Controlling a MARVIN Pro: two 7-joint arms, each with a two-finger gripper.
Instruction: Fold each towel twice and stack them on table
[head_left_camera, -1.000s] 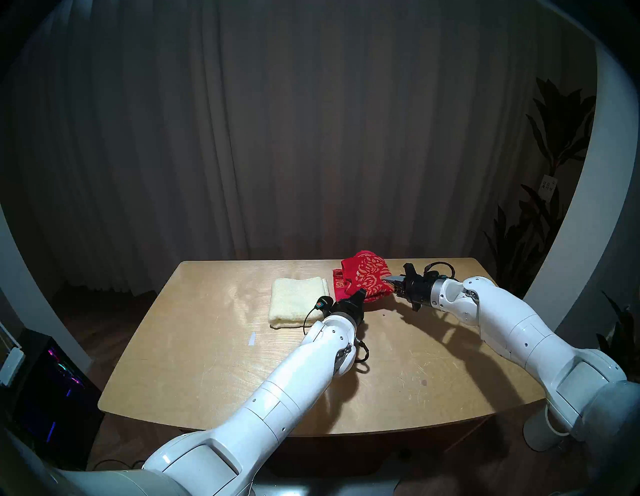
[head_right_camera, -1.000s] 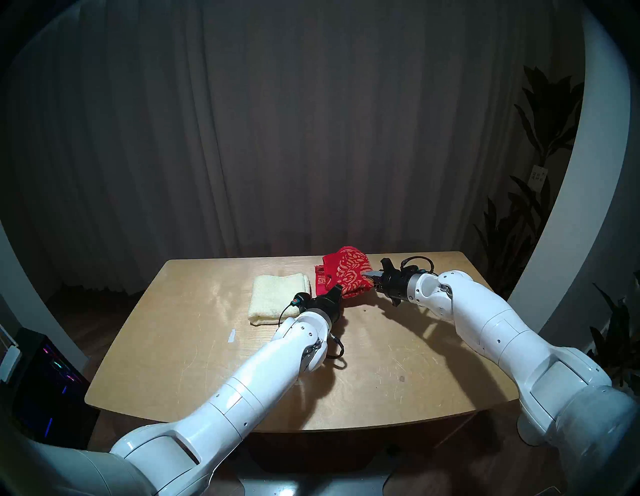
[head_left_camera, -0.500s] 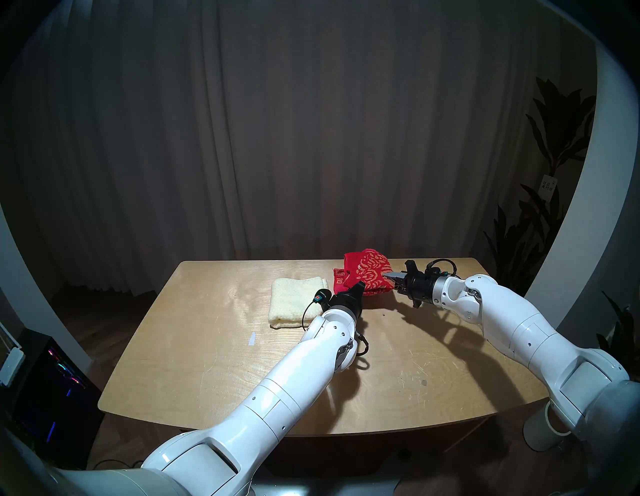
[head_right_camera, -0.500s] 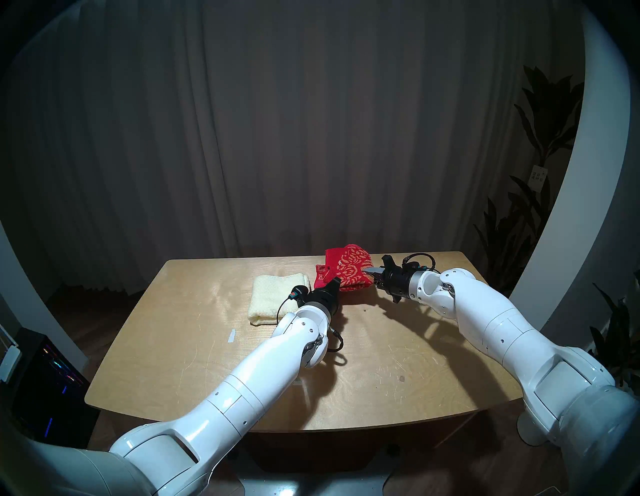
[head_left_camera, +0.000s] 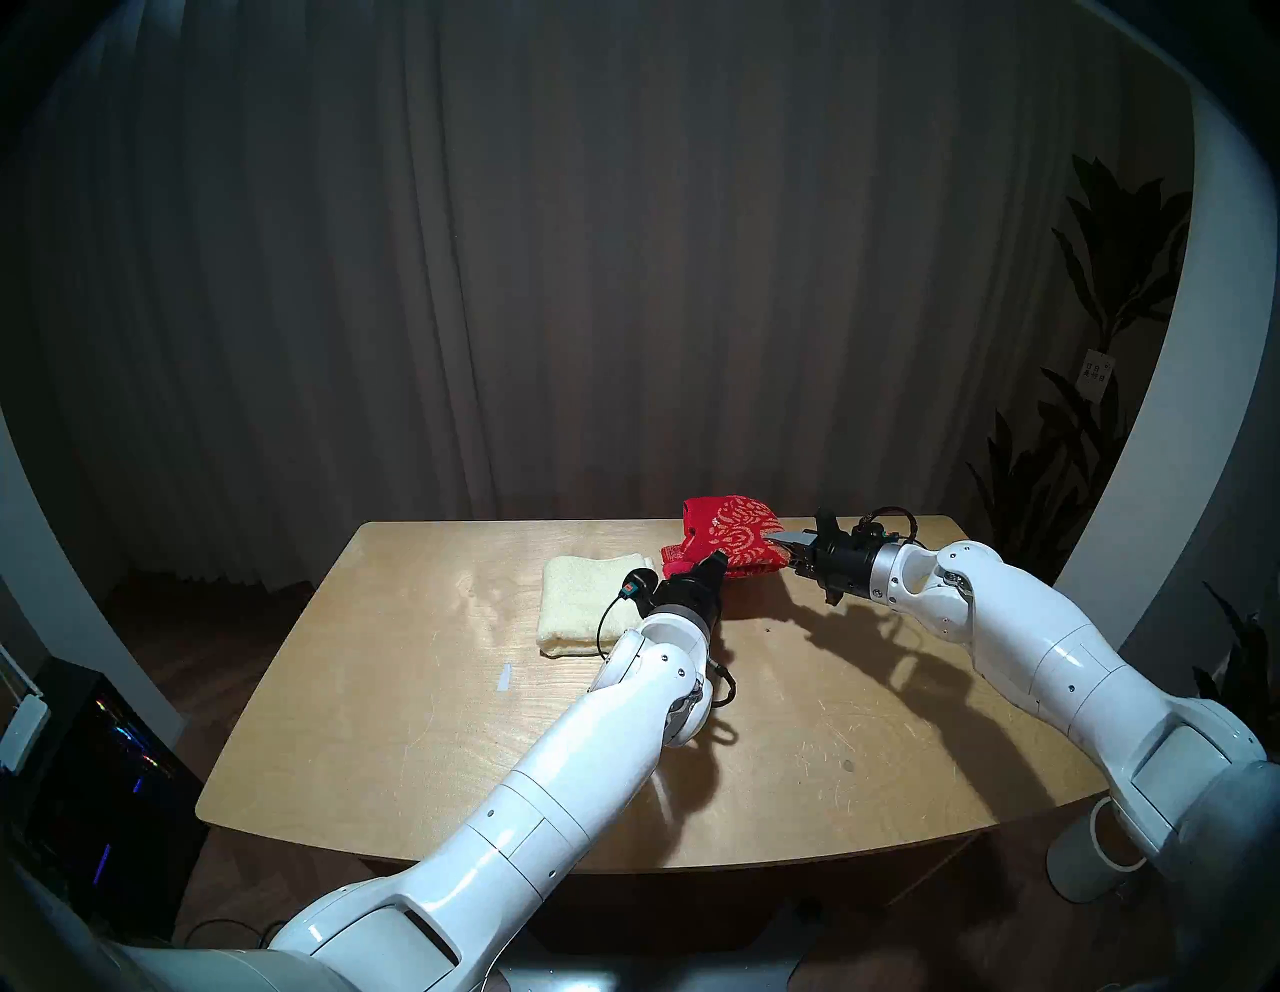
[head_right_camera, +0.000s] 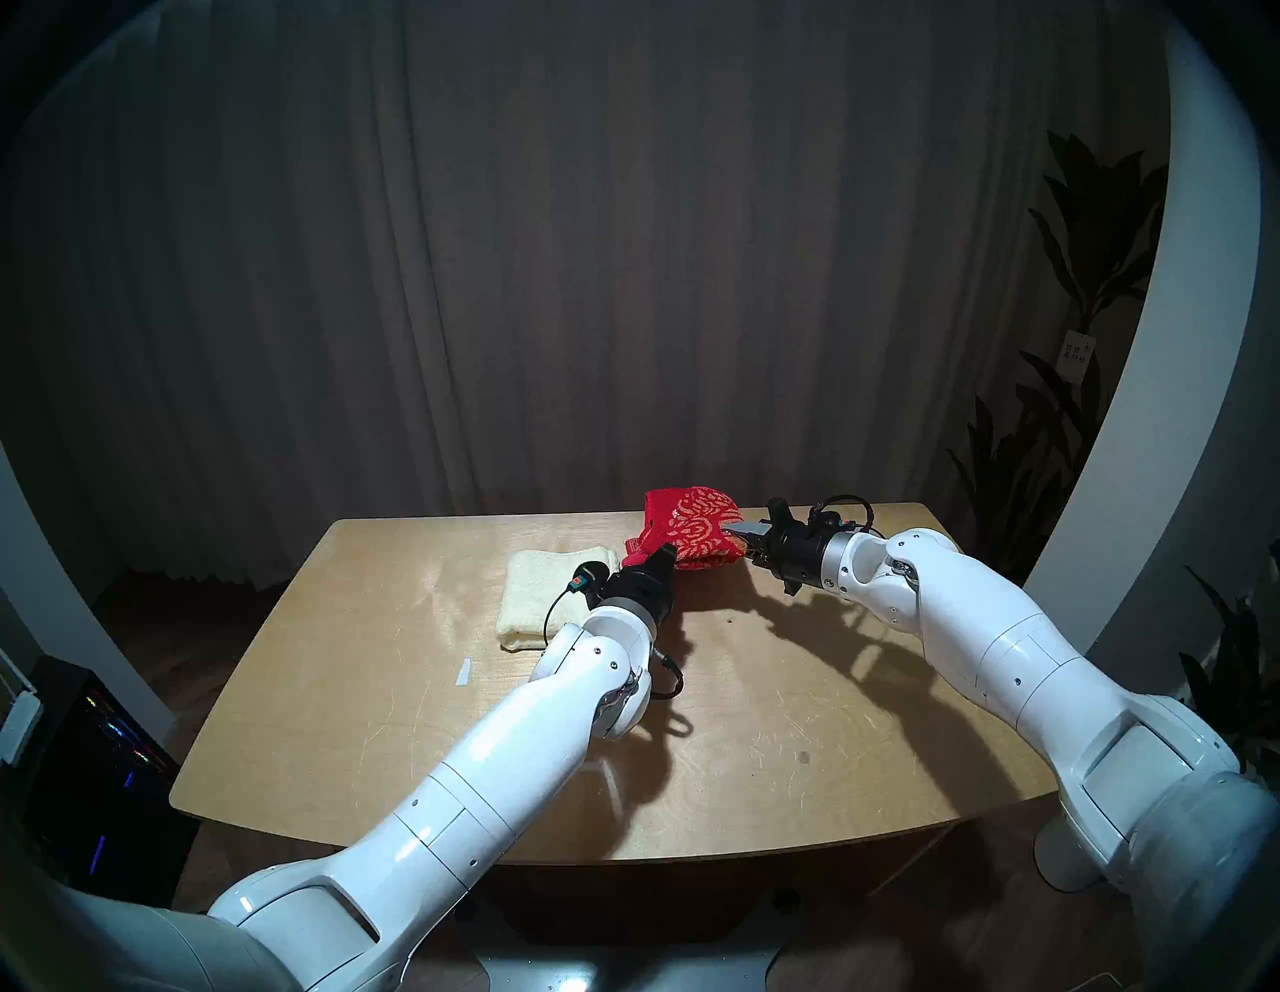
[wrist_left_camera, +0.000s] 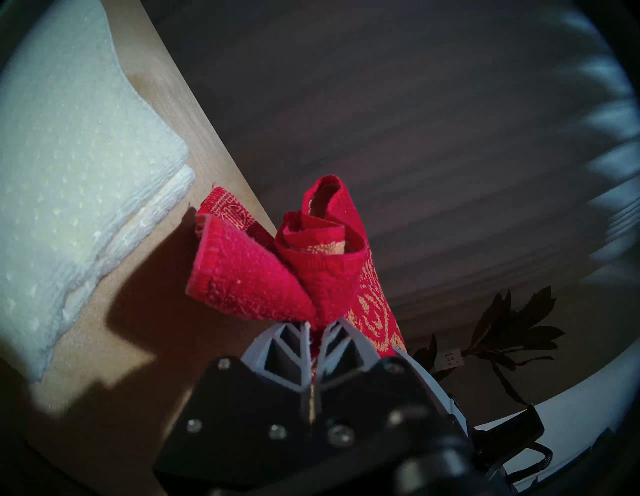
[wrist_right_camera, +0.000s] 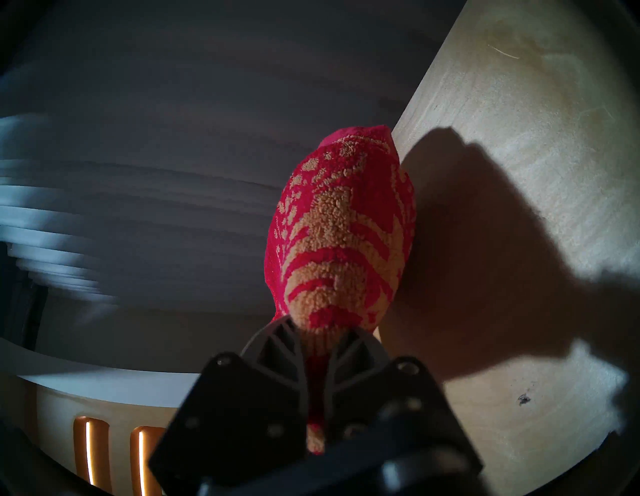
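The red towel (head_left_camera: 727, 537) with its gold pattern hangs bunched above the far part of the table (head_left_camera: 415, 727), held from both sides. My left gripper (head_left_camera: 719, 558) is shut on its near left end, where a loose flap (wrist_left_camera: 242, 280) curls over beside the fingers. My right gripper (head_left_camera: 779, 542) is shut on its right end, and terry cloth (wrist_right_camera: 339, 235) bulges out from between the fingers (wrist_right_camera: 277, 346). The cream towel (head_left_camera: 589, 601) lies folded flat on the table, just left of my left wrist, seen close up as the cream towel (wrist_left_camera: 69, 156) in the left wrist view.
A small white tape strip (head_left_camera: 504, 677) lies on the table left of my left forearm. Dark curtains hang behind the table's far edge. A potted plant (head_left_camera: 1080, 415) stands at the right, and a dark computer case (head_left_camera: 90, 776) sits on the floor at the left.
Both grippers have carried the red towel upward and slightly away from me; more of it is off the table. The cream towel has not moved.
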